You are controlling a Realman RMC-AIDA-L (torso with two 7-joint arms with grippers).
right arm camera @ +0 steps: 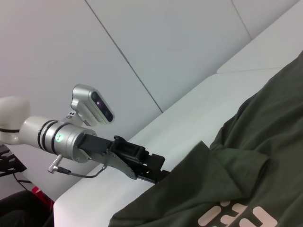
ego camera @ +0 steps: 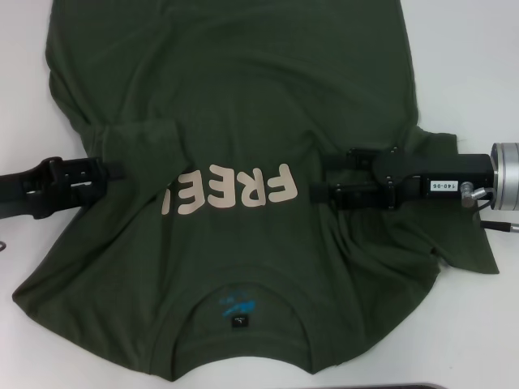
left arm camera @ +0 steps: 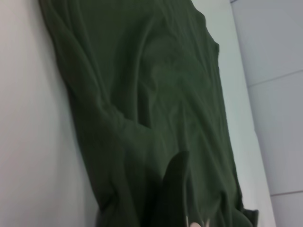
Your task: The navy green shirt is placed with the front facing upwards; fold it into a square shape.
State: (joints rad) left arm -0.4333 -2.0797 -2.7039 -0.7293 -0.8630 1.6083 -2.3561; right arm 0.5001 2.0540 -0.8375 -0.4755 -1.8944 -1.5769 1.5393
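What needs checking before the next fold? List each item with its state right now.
1. Navy green shirt front up, lettering showing: ok.
2. Sleeve on the left folded in over the chest: ok.
3. Sleeve on the right folded in: not ok, it lies spread outward.
4. Right hand open, over the shirt beside the lettering: ok.
5. Left hand gripping the shirt's edge: cannot tell.
6. Fabric lying flat: not ok, creases across the body.

White table (ego camera: 478, 73), pale panelled wall (right arm camera: 156, 52) beyond.

One navy green shirt (ego camera: 243, 121), two grippers: left gripper (ego camera: 105, 174), right gripper (ego camera: 328, 178).
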